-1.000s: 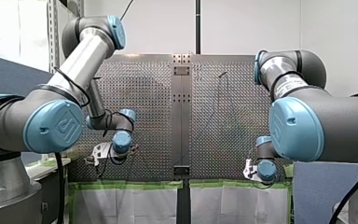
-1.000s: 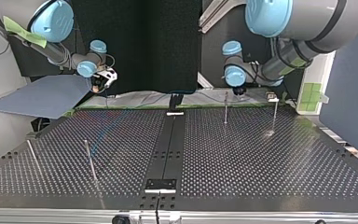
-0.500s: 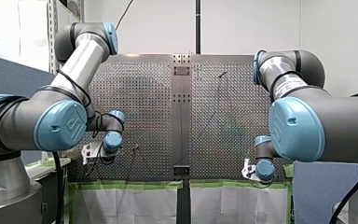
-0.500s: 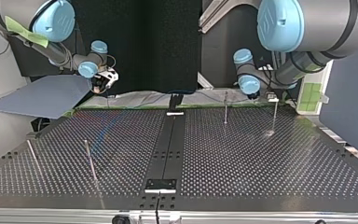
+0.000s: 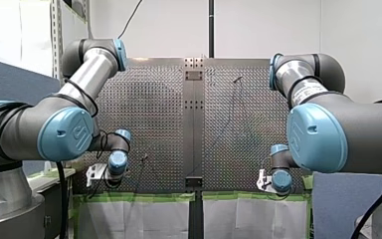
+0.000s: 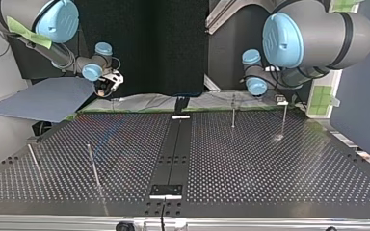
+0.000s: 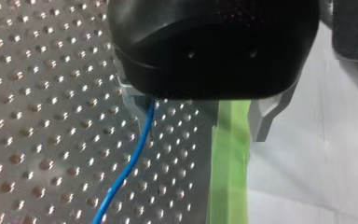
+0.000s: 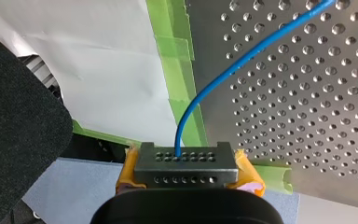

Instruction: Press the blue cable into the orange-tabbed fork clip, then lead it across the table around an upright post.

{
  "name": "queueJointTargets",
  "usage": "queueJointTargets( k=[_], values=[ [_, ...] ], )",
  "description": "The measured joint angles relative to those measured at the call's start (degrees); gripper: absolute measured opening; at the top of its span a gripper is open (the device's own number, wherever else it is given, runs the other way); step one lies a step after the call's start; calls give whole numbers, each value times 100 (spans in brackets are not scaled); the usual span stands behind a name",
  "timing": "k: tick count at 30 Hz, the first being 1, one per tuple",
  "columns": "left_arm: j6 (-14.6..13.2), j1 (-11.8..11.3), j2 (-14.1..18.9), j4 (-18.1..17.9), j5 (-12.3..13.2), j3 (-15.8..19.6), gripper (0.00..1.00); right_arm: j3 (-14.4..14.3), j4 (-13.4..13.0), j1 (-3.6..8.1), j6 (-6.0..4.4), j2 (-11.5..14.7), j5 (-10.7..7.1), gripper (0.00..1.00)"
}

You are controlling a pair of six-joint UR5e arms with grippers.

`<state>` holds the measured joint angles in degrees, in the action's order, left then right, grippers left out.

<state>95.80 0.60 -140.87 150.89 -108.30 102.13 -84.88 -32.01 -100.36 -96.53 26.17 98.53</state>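
Note:
The blue cable (image 8: 223, 70) rises from a grey block with holes between the yellow pads of my right gripper (image 8: 179, 156), beyond the table's green-taped edge. In the left wrist view the same blue cable (image 7: 137, 156) lies across the perforated table (image 7: 37, 116), passing close beside one metal finger (image 7: 129, 95). My left gripper (image 7: 196, 112) is open, its fingers wide apart with nothing between them. In the front view my left gripper (image 5: 98, 173) and my right gripper (image 5: 264, 181) both hang low near the table's near edge. I cannot make out the orange-tabbed clip.
Thin upright posts stand on the table: two at the top view's right (image 6: 233, 110) (image 6: 284, 118) and two leaning ones at its left (image 6: 93, 166) (image 6: 33, 162). A black rail (image 6: 173, 144) runs down the middle. Green tape (image 7: 228, 158) and white sheeting edge the table.
My left arm has drawn back toward the front view's left and sunk toward the table's near edge. My right arm has barely moved.

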Motion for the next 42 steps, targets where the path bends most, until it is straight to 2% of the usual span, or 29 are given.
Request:
queueJointTargets(
  k=[8, 16, 27, 33, 42],
  values=[
    [-41, 132, -20, -268, 226, -87, 98, 2, 0, -5, 0, 0, 1, 0],
    [-173, 174, -22, -316, 269, -155, 98, 2, 1, -6, 12, -1, 0, 0],
    [-193, 201, -22, -312, 231, -250, 98, 2, 2, -13, 21, 1, 0, 0],
    [-163, 247, -43, -231, 171, -415, 98, 11, 8, -28, 28, 1, 0, 0],
    [-110, 333, -329, 154, 231, -790, 98, 13, 9, -39, 36, 0, 0, 0]
  ],
)
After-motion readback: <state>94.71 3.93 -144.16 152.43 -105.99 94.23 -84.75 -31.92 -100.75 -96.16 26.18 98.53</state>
